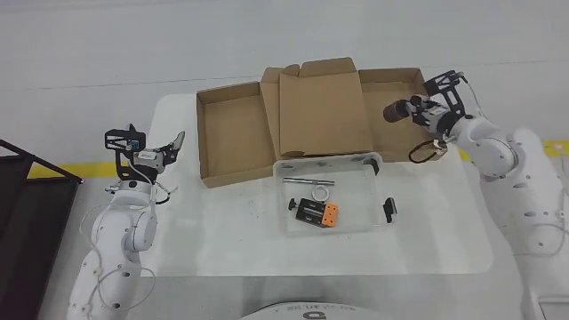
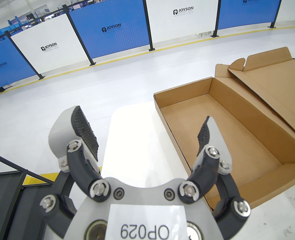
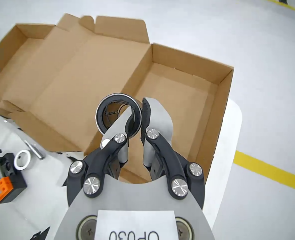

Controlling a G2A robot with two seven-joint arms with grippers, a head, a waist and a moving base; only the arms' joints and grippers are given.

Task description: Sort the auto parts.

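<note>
My right gripper [image 3: 137, 112] is shut on the wall of a black ring-shaped bearing [image 3: 117, 116], one finger inside the ring and one outside. It hangs over the right compartment [image 3: 177, 96] of an open cardboard box. From above, the bearing [image 1: 394, 111] and right gripper [image 1: 411, 108] are over the box's right end [image 1: 391, 84]. My left gripper [image 2: 142, 123] is open and holds nothing, above the table's left edge beside the bare left compartment [image 2: 220, 131]. Seen from the top, the left gripper [image 1: 164, 151] is left of the box.
A clear tray [image 1: 369, 162] in front of the box holds a metal rod [image 1: 308, 180], a white ring [image 1: 320, 194] and a black-and-orange part [image 1: 318, 213]. A small black part [image 1: 388, 209] sits at its right side. A dark rack [image 1: 27, 204] stands left of the table.
</note>
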